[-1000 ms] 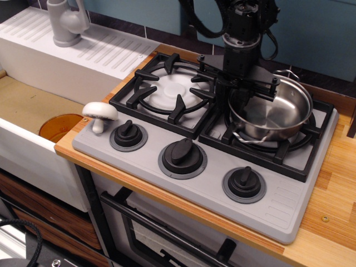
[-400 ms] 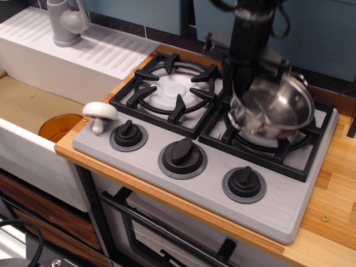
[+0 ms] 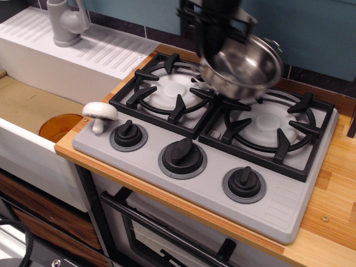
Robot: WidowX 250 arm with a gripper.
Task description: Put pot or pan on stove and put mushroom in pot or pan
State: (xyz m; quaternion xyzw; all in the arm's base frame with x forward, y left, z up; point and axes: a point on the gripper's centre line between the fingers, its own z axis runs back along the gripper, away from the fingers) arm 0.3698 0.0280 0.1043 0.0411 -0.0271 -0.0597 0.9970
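Up at the top of the view, the gripper [image 3: 214,25] is blurred and mostly cut off; its jaws seem clamped on the left rim of the pot [image 3: 240,69], though the grip itself is hidden. That pot hangs tilted, mouth toward the camera, clear of the stove [image 3: 289,206] and above the gap between its two grates. Either burner lies just below, both bare. On the stove's front-left corner, beside the leftmost knob [image 3: 128,135], the mushroom [image 3: 100,115] stands upright, well apart from the pot.
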